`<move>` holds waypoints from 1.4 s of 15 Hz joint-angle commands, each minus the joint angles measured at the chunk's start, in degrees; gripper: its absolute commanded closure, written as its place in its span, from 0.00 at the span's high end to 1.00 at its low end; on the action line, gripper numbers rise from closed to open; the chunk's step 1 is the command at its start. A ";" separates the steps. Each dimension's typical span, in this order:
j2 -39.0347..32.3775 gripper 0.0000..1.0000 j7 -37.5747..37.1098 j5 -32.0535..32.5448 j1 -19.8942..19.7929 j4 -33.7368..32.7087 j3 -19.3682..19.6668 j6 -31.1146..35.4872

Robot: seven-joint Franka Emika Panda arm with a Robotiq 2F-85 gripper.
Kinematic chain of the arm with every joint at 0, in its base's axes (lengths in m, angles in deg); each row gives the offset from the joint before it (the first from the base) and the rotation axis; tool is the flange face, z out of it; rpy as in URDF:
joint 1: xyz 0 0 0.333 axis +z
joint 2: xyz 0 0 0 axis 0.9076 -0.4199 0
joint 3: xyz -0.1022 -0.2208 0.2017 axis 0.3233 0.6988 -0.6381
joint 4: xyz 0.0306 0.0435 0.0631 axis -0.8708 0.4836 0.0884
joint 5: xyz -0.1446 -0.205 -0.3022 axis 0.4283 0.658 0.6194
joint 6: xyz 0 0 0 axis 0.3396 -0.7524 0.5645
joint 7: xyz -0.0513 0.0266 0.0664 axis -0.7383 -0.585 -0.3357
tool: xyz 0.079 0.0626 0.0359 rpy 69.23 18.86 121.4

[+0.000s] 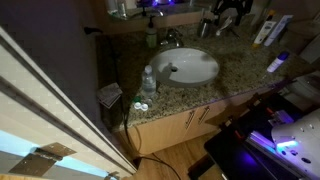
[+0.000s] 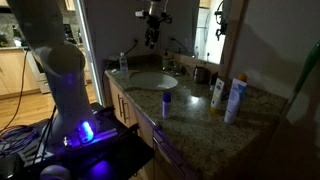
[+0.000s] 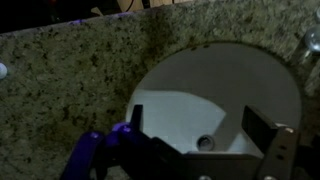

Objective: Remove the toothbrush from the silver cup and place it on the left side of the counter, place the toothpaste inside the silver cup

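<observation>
— Three ways to botch this. First, though, the tool [image 3: 195,112]: spread wide, gripping nothing, hanging over the white sink basin [image 3: 230,80].

— Agreed. Hovers well above the table [image 2: 195,102] in both exterior views. And the silver cup [image 2: 201,73]?

— Probably that small dark cylinder by the back wall, just beside the faucet [image 2: 172,65] and well apart from the tool. Too dim to swear to. Cannot pick out the toothbrush or the toothpaste with any certainty.

— Dangers, then?

— One: closing on the cup's rim rather than the brush handle in this poor light, and tipping the cup toward the basin. Two: clipping the faucet on the way down, given how close to the cup. Three: knocking over the clear plastic bottle [image 1: 148,80] when laying the brush down, if aiming for that end of the table.

— Worth adding a fourth: lifting the cup along with the brush, if jammed inside.

— Possibly. Hard to judge from here.

— Any writing legible?

— None. White tubes [image 2: 236,98] at the near end of the table, showing patches of coloured print, far too small to read. No brand to name anywhere.
</observation>
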 commanded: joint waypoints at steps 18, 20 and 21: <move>-16.73 1.00 -17.18 -2.29 -8.11 -12.07 10.16 -0.08; -19.97 1.00 -19.00 -4.58 -9.96 -14.62 12.13 0.05; -21.59 1.00 -19.81 -6.02 -10.87 -16.00 13.01 0.01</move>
